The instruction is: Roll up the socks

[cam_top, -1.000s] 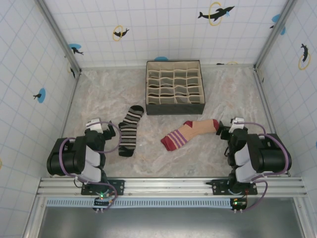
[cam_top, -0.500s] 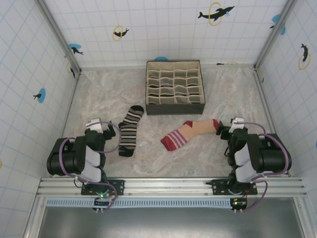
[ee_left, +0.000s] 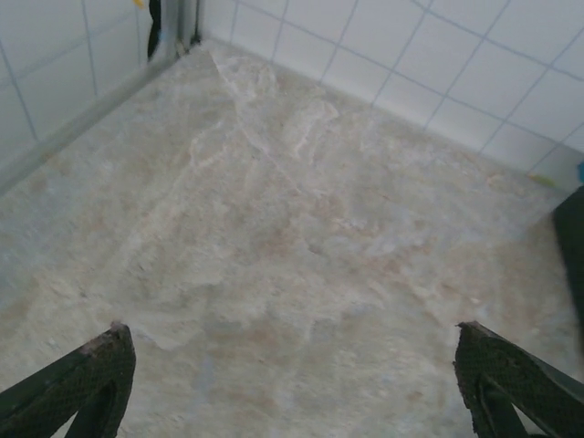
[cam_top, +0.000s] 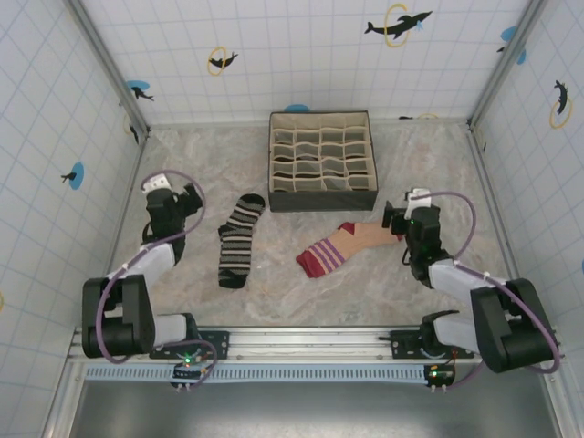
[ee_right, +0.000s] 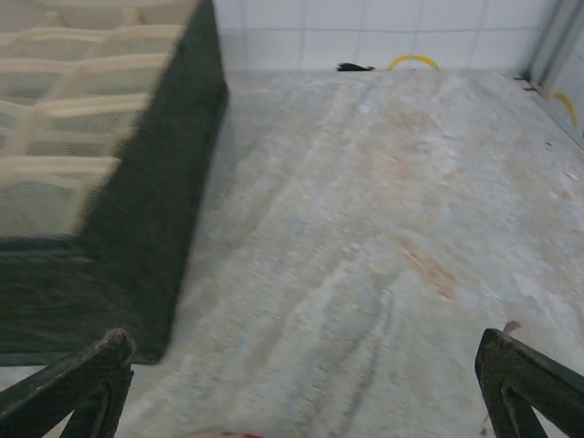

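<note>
The black striped sock and peach sock lie flat on the desk. The left end effector and right end effector both stand wide open.

Two socks on one surface: one black sock and one peach sock. One box, split into many small cells. Two pincers, a left pincer and a right pincer, each with two fingers.
</note>
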### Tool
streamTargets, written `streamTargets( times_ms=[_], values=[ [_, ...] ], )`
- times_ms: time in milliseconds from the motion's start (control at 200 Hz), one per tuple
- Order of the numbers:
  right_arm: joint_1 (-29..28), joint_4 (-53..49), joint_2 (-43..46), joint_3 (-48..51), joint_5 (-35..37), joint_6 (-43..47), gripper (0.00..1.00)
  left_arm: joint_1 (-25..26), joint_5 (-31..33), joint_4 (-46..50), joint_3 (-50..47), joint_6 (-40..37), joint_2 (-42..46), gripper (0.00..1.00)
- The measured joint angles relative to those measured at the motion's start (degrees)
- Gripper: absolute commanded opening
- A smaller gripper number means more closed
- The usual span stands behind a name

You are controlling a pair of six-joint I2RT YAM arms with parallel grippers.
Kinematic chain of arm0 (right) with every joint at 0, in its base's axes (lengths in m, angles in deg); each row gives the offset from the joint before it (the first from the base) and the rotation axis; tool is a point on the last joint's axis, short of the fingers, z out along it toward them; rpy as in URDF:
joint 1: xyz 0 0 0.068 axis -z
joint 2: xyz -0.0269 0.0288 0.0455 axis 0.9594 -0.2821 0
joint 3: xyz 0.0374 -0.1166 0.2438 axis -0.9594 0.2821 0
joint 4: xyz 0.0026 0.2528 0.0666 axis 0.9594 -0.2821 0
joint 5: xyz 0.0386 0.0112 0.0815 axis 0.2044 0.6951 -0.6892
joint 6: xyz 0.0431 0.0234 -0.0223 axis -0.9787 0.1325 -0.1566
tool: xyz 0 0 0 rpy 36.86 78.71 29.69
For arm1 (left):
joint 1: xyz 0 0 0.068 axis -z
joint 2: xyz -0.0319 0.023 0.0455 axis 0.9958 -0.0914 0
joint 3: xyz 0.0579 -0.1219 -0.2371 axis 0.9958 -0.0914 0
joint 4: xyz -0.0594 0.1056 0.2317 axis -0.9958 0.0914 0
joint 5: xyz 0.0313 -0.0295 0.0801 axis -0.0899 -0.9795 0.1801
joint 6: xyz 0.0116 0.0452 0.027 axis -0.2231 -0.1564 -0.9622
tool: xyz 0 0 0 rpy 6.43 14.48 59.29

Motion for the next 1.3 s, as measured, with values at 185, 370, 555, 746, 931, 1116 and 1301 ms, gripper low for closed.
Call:
streamTargets(
  times_ms=[185,370,555,746,931,1116,1301],
  values=[
    [-12.04,-15.96,3.3,-5.9,4.15,-6.91,1.0,1.86,-9.11,16.41,2.29,11.78,5.18,0.85],
    [-22.73,-30.84,3.8,-11.5,9.79,-14.6,1.0,9.92,-14.78,26.49,2.21,22.01,8.92,0.84],
    [-36.06,-37.97,3.54,-13.51,17.75,-17.4,1.0,19.19,-17.75,27.74,-1.99,32.96,13.33,0.71],
    [-42.01,-40.61,3.54,-13.49,20.72,-18.6,1.0,28.46,-18.64,26.58,-5.66,43.15,15.39,0.66],
    [-45.27,-40.26,3.52,-11.89,20.68,-19.21,0.99,34.88,-20.06,22.82,-6.32,48.57,11.47,0.67],
    [-48.09,-39.58,3.13,-8.61,19.74,-19.65,0.96,39.43,-21.09,18.18,-6.32,50.69,5.03,0.67],
    [-50.45,-37.59,3.13,-5.46,18.29,-20.68,0.92,43.39,-22.12,14.82,-4.9,50.66,-2.25,0.69]
  ],
)
